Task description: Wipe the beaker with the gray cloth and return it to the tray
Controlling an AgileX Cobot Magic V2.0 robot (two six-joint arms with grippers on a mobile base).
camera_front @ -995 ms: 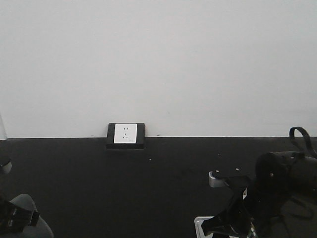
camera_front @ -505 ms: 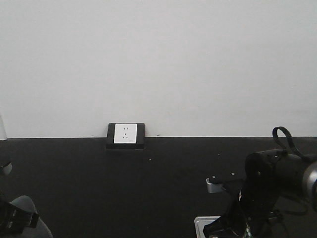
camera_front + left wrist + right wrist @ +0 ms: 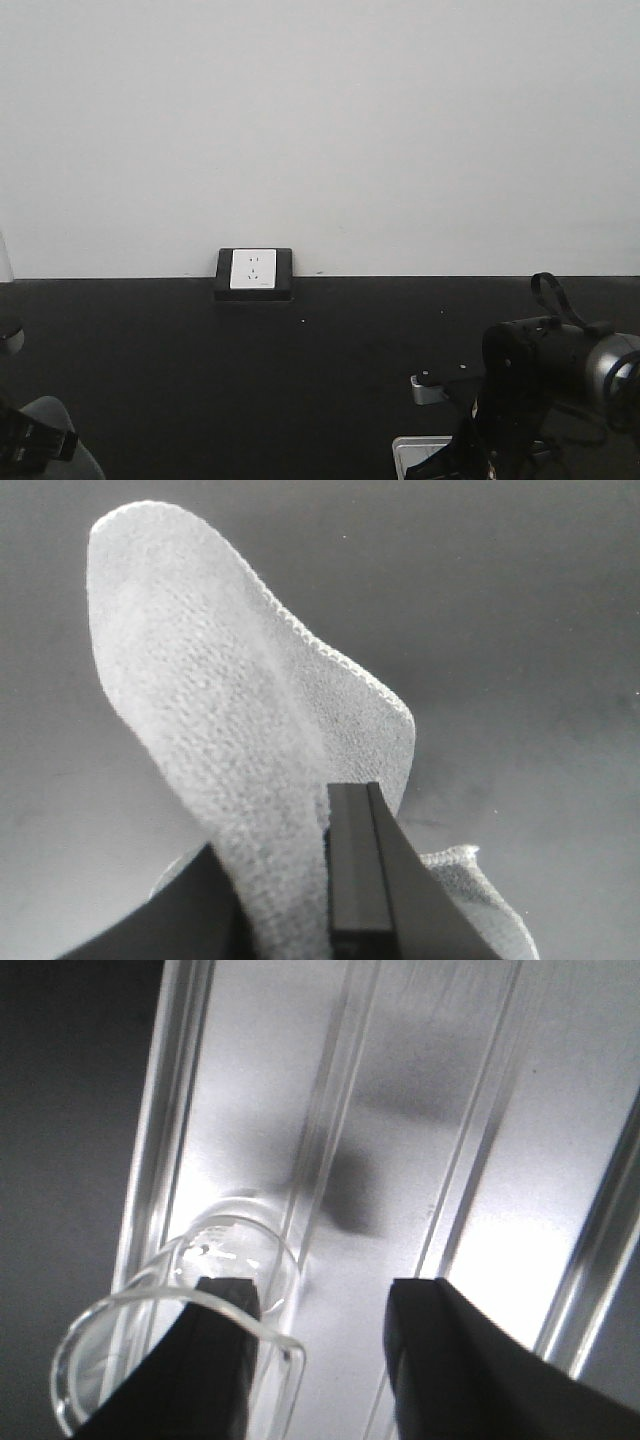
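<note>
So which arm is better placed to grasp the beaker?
Right. The right gripper, open, hangs over the tray, one finger at the rim of the beaker; the left gripper is shut on the gray cloth.

White wall socket point(image 3: 252, 270) in a black frame at the foot of a pale wall point(image 3: 320, 120), above black tabletop point(image 3: 250, 380).

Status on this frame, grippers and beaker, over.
Left gripper shut on cloth. Right gripper open over tray, one jaw inside beaker rim. No obstruction seen.
</note>
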